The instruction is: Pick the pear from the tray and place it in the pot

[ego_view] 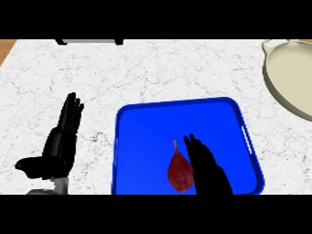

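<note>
Surface [151, 68]: white marbled top filling the view, with a wooden strip showing at its far left edge.
Left robot hand [62, 137]: black, at the view's left on the surface beside the tray, fingers straight and pointing away, thumb out to the side; it holds nothing and rests apart from the tray.
Tray [145, 123]: blue, rounded corners, low centre of the view, with a pale handle slot along its right rim.
Pear [179, 171]: dark red, lying on the tray floor in its near half, stem pointing away.
Right robot hand [209, 167]: black, over the tray just right of the pear, fingers extended and close together, touching or nearly touching the fruit's side; not curled round it.
Pot [300, 80]: cream-coloured, at the far right, partly cut by the view's edge, well apart from the tray.
</note>
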`<state>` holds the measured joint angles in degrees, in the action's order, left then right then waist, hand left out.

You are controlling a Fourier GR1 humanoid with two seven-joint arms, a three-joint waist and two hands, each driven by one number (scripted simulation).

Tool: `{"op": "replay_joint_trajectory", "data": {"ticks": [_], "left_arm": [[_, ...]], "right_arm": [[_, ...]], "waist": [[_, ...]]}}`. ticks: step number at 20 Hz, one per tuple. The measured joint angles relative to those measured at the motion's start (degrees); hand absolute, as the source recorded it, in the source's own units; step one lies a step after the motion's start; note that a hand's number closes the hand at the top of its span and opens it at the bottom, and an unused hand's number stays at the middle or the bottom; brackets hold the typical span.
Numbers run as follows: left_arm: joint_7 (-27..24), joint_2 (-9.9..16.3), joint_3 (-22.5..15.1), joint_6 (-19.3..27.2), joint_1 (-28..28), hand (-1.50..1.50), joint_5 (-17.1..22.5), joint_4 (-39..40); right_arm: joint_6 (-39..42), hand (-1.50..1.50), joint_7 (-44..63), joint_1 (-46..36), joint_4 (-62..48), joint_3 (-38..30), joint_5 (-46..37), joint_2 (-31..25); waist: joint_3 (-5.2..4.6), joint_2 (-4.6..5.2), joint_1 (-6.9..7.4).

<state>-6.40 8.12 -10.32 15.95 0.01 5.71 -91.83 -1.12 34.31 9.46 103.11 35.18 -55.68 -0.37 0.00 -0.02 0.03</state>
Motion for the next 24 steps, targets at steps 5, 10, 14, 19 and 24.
{"op": "replay_joint_trajectory", "data": {"ticks": [5,10,14,19,24], "left_arm": [[-0.3,-0.4,2.1,-1.9,-1.0,0.0,-0.3,1.4],[-0.5,-1.1,3.0,-3.3,-0.5,0.0,-0.8,1.3],[-0.8,-1.5,3.4,-3.4,-0.8,0.0,-1.3,2.1],[-0.1,-1.6,4.2,-3.9,-0.4,0.0,-1.8,0.9],[-0.6,-2.3,3.7,-3.7,-0.8,0.0,-2.4,0.9]], "right_arm": [[-3.6,-1.5,-1.9,-2.5,-6.4,-1.0,1.5,0.2],[-6.6,1.5,-3.8,-4.2,-9.6,-0.7,1.2,-0.2],[-11.5,1.5,-5.5,-5.3,-11.5,0.3,-1.8,-0.2],[-14.7,1.5,-6.2,-7.6,-13.6,0.1,-3.7,-0.1],[-13.4,1.5,0.7,-15.3,-18.1,-13.1,-1.9,-0.9]], "waist": [[-0.02,-0.02,-0.02],[-0.13,-0.2,-0.07],[-0.13,-0.3,-0.06],[-0.06,-0.25,0.02],[-0.1,0.69,0.63]]}}
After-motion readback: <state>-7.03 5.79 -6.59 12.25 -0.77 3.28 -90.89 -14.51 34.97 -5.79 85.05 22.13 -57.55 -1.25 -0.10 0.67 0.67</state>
